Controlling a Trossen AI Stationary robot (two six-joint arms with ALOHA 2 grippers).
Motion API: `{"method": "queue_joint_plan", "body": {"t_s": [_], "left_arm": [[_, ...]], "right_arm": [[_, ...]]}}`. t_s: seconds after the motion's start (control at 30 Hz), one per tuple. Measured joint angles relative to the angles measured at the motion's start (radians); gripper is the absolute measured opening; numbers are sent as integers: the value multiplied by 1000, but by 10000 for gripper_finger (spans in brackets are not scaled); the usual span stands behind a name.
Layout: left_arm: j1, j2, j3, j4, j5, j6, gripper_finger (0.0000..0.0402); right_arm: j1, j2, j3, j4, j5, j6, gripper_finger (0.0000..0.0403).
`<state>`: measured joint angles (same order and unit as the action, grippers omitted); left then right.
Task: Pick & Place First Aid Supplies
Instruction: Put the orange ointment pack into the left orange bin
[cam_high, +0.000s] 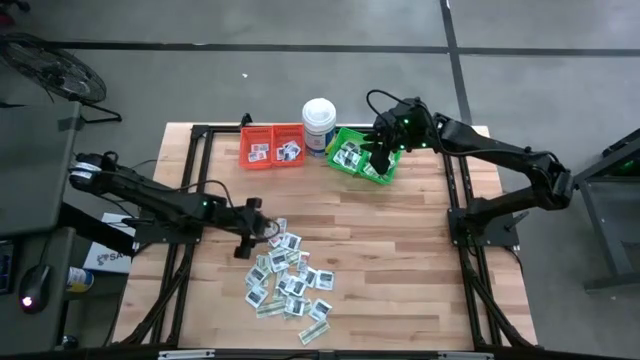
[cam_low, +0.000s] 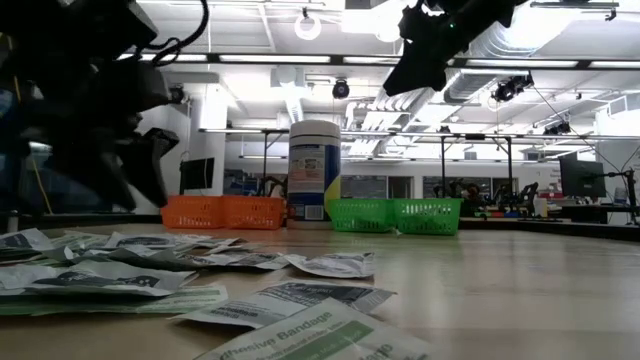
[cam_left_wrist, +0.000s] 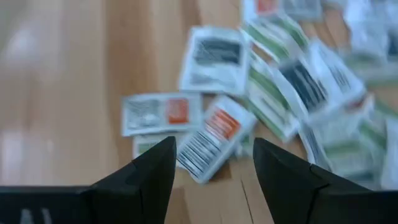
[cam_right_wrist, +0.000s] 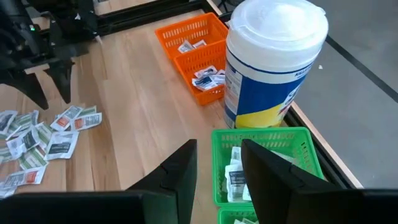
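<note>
The first aid supplies (cam_high: 290, 280) lie as a loose heap of small flat packets on the wooden table, near its front middle. My left gripper (cam_high: 250, 240) hangs open just over the heap's far left corner. In the left wrist view its gripper (cam_left_wrist: 214, 162) has a white packet with an orange patch (cam_left_wrist: 211, 140) below the gap between the fingers, and I see no touch. My right gripper (cam_right_wrist: 217, 165) is open with nothing between its fingers. It hovers high over the green bins (cam_high: 352, 155) at the back, where several packets (cam_right_wrist: 236, 177) lie inside.
Two orange bins (cam_high: 272, 145) with a few packets stand at the back left of a tall white tub (cam_high: 319, 122). The green bins are to the tub's right. Bare wood lies between the heap and the bins. A black frame (cam_high: 200, 135) edges the table.
</note>
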<state>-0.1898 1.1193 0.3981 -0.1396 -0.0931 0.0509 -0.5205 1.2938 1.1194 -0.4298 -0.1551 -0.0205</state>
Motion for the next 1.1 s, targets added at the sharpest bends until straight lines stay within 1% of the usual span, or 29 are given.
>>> {"method": "queue_joint_plan", "body": {"t_s": [0.2, 0.43, 0.63, 0.73, 0.97, 1.1], "left_arm": [[0, 55, 0, -29, -3, 139, 208], [0, 105, 0, -17, -52, 251, 208], [1, 109, 30, -17, -127, 363, 208], [0, 109, 35, -17, -144, 423, 208], [0, 109, 35, -50, -88, 470, 208], [0, 109, 35, -37, -85, 526, 208]], "right_arm": [[0, 0, 0, -6, -14, 21, 119], [0, 0, 0, -23, -16, 42, 119], [0, 0, 0, -31, -16, 43, 119], [0, 0, 0, -31, -13, 47, 119], [0, 0, 0, -35, -12, 68, 119], [0, 0, 0, -35, -12, 73, 119]]}}
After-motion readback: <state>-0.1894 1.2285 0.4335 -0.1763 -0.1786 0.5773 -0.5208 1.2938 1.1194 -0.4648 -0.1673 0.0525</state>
